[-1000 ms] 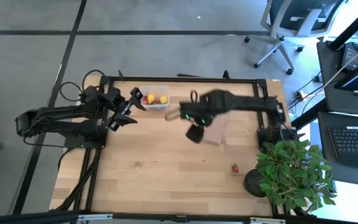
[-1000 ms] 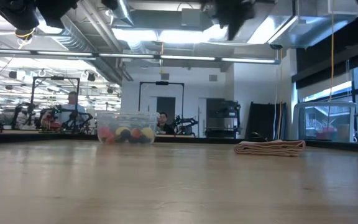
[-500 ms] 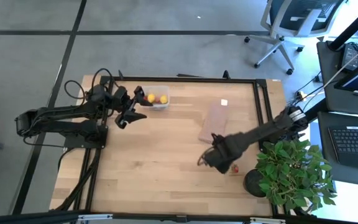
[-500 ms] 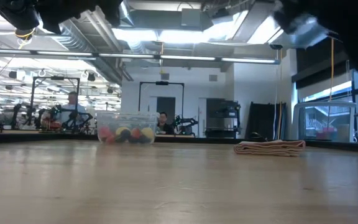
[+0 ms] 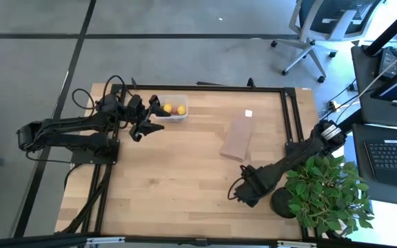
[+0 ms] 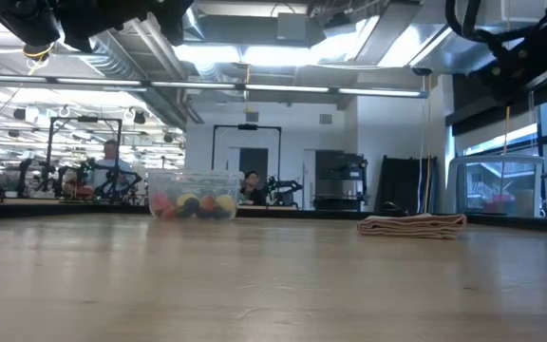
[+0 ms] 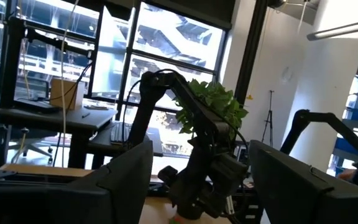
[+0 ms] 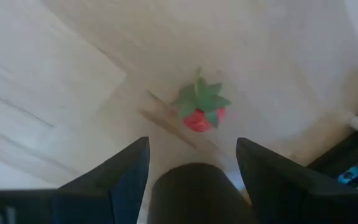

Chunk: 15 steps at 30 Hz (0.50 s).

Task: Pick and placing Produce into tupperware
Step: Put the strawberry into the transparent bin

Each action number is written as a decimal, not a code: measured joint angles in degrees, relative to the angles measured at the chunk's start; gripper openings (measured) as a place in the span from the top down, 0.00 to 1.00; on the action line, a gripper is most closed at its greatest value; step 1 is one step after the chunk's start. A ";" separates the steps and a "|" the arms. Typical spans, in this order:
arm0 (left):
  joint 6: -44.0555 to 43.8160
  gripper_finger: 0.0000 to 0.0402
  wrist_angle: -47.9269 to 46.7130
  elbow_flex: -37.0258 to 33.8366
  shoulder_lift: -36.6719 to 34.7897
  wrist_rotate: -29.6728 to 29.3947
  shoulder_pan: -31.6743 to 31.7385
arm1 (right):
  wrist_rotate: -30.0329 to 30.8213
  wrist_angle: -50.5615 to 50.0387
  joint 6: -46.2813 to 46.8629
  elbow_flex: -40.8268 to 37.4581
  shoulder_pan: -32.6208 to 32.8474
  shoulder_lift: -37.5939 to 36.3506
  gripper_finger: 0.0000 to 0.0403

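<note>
The clear tupperware point(image 5: 171, 109) stands at the table's far edge, left of centre, with red, yellow and dark produce inside point(image 6: 194, 203). My left gripper point(image 5: 147, 123) point(image 7: 201, 146) hovers open just left of it, holding nothing. My right gripper point(image 5: 242, 195) point(image 8: 191, 142) points down over the table's near right part, open. A small red strawberry with a green top point(image 8: 200, 107) lies on the wood just ahead of its fingertips, untouched. In the high view the right arm hides this strawberry.
A folded pinkish-tan cloth point(image 5: 237, 136) point(image 6: 412, 225) lies right of centre. A potted leafy plant point(image 5: 320, 193) stands at the near right corner, close beside my right arm. A black frame point(image 5: 289, 117) runs along the table's far and right edges. Bare wood fills the middle and near left.
My right gripper has swept from the far middle, near the tupperware, to the near right part of the table. It has sunk and tipped to point down over the strawberry, staying open. My left gripper has tipped slightly beside the tupperware.
</note>
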 joint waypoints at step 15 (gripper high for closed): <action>0.00 0.37 0.15 0.00 0.00 -3.00 0.00 | 0.05 3.20 -1.40 0.55 0.00 0.00 0.33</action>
